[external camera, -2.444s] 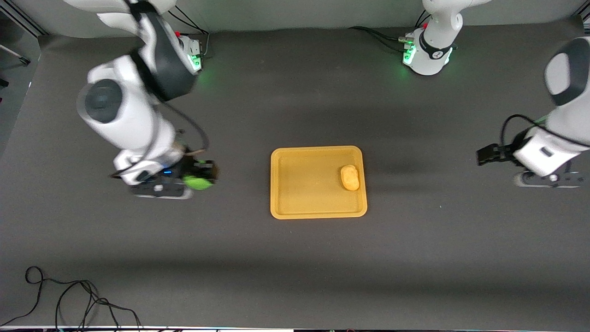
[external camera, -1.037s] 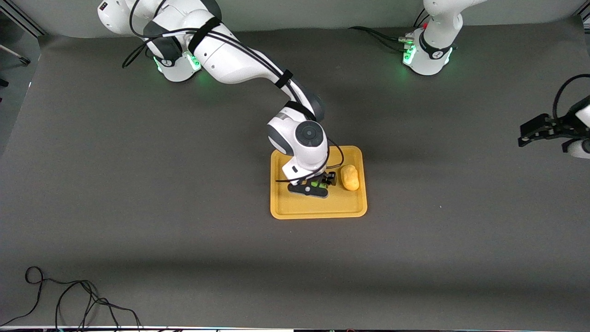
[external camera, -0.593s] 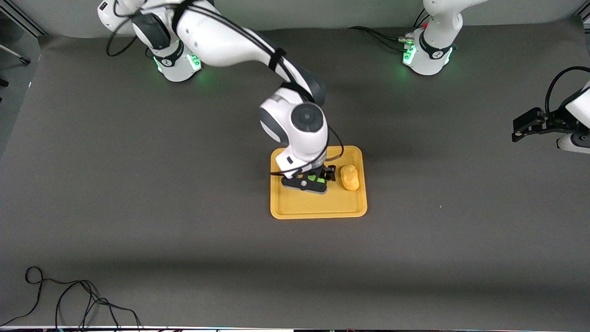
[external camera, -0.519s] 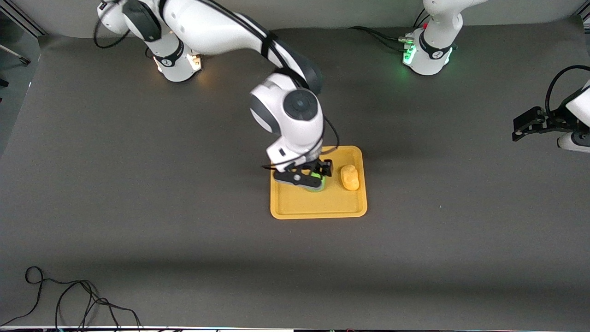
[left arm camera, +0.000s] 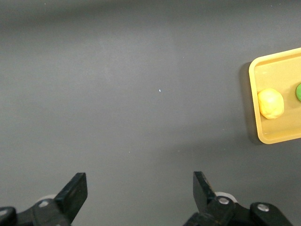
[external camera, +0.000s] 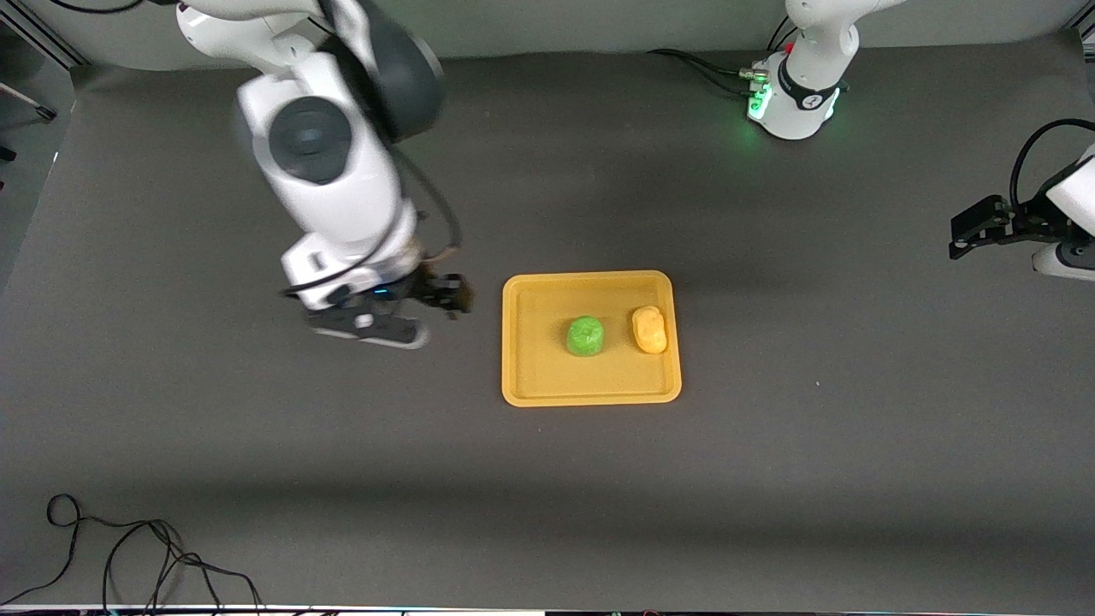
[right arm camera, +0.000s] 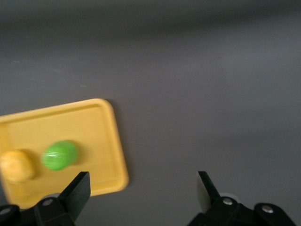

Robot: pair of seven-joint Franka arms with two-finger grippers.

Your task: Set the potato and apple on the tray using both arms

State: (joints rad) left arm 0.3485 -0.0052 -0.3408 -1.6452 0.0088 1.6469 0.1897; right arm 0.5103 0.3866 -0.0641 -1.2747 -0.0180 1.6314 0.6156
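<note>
The yellow-orange tray [external camera: 539, 364] lies mid-table. The green apple [external camera: 585, 335] and the yellow-orange potato [external camera: 649, 329] lie on it side by side, the potato toward the left arm's end. My right gripper [external camera: 449, 298] is open and empty, up over the bare table beside the tray's edge on the right arm's end. Its wrist view shows its gripper [right arm camera: 142, 188], the tray [right arm camera: 106, 136], apple [right arm camera: 59, 155] and potato [right arm camera: 16, 165]. My left gripper [external camera: 967, 233] waits open and empty over the table's left-arm end. Its wrist view [left arm camera: 139, 188] shows tray [left arm camera: 263, 137], potato [left arm camera: 270, 103] and apple [left arm camera: 298, 92].
The dark grey table mat [external camera: 770, 479] surrounds the tray. A loose black cable [external camera: 128, 556] lies at the corner nearest the camera on the right arm's end. The arm bases [external camera: 791, 103] stand along the edge farthest from the camera.
My right gripper has let go of the apple on the tray, risen and pulled away toward the right arm's end. The left arm has risen.
</note>
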